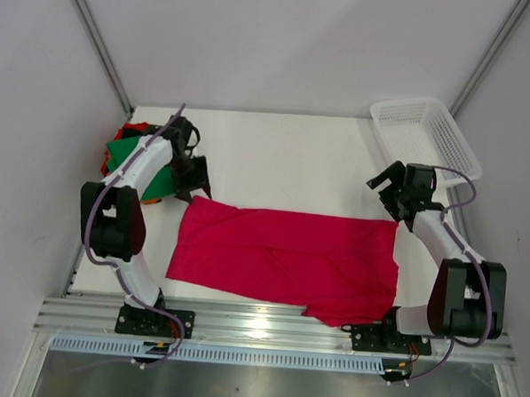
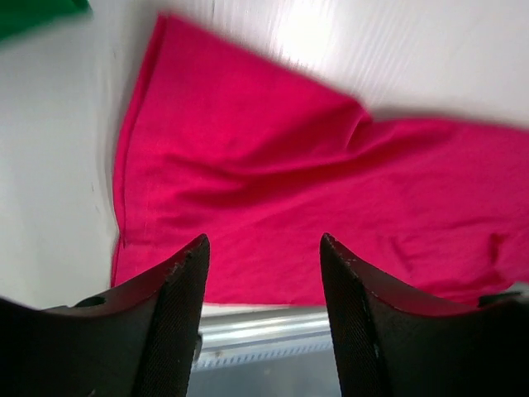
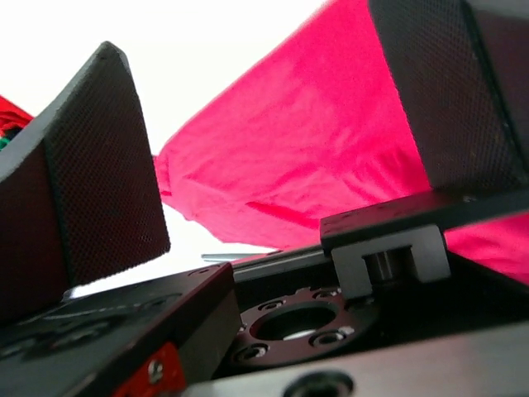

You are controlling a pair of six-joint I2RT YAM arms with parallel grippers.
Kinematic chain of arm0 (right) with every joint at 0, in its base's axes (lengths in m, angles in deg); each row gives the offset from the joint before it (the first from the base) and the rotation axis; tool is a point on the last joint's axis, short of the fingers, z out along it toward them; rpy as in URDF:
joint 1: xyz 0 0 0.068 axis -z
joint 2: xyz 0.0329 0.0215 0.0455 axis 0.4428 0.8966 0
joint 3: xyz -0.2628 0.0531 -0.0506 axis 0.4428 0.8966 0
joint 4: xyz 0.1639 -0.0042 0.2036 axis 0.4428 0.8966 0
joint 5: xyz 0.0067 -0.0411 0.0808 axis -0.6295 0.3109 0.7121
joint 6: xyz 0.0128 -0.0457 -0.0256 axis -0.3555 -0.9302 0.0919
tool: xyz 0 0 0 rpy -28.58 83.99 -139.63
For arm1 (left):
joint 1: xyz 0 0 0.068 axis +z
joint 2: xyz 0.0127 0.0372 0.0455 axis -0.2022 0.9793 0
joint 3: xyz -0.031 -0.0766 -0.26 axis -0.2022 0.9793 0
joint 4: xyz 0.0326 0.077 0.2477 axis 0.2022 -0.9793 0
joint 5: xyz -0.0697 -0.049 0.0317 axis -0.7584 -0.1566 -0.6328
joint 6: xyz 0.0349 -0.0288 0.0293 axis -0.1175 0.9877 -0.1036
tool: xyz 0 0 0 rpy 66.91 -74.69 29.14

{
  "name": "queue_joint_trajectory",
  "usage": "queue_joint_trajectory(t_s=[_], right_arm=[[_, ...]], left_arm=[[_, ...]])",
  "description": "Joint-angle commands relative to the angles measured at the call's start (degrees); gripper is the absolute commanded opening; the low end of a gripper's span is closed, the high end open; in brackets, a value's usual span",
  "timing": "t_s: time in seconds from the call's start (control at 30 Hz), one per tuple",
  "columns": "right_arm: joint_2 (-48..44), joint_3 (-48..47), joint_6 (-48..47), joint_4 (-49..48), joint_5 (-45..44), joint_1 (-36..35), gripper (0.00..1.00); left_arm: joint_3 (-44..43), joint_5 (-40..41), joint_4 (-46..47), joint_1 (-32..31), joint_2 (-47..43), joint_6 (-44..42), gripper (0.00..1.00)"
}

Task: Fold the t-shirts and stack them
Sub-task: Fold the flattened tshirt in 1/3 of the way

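- Currently, the crimson-red cloth t-shirt lies spread out and mostly flat on the white table, its long side running left to right. There are shallow creases across it, and its near-right part reaches over the table edge onto the metal rail.
- Left gripper: sits over the far-left corner of that shirt. In the left wrist view the two black fingers stand apart with nothing between them, and the shirt is seen below, clear of the fingertips. That view is slightly blurred.
- Right gripper: just beyond the shirt's far-right corner, above bare table. In the right wrist view the jaws are spread wide and hold nothing; the shirt shows past them.
- Small heap of further t-shirts: to the left of the crimson shirt's far-left corner, near it but apart. Green is on top, with red and orange showing at the edges, and the left arm partly hides it. A green corner shows in the left wrist view.
- White plastic mesh basket: beyond the shirt's far-right corner, past the right gripper.
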Motion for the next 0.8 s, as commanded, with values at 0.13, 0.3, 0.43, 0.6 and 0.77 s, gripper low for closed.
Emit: queue_joint_trajectory(t_s=[0.13, 0.3, 0.43, 0.6, 0.77], right_arm=[[-13.1, 1.3, 0.9, 2.7, -1.7, -0.8, 0.99], [-17.7, 1.5, -0.9, 4.4, -2.0, -1.1, 0.99], [-21.9, 1.9, -0.2, 6.4, -3.3, -2.9, 0.99], [-25.9, 2.7, 2.1, 8.7, -2.7, -4.0, 0.99], [-27.3, 5.3, 3.8, 10.5, -2.7, -7.1, 0.99]], left_arm=[[7.4, -0.6, -1.0, -2.2, -7.2, -2.5, 0.60], [8.9, -0.3, -1.7, -2.2, -8.1, -3.6, 0.60], [11.1, -0.3, -1.8, -2.4, -8.1, -3.8, 0.60], [14.7, -0.9, 0.3, -3.5, -9.6, -2.7, 0.61], [15.5, -3.9, 4.4, -4.3, -7.0, -1.8, 0.60]])
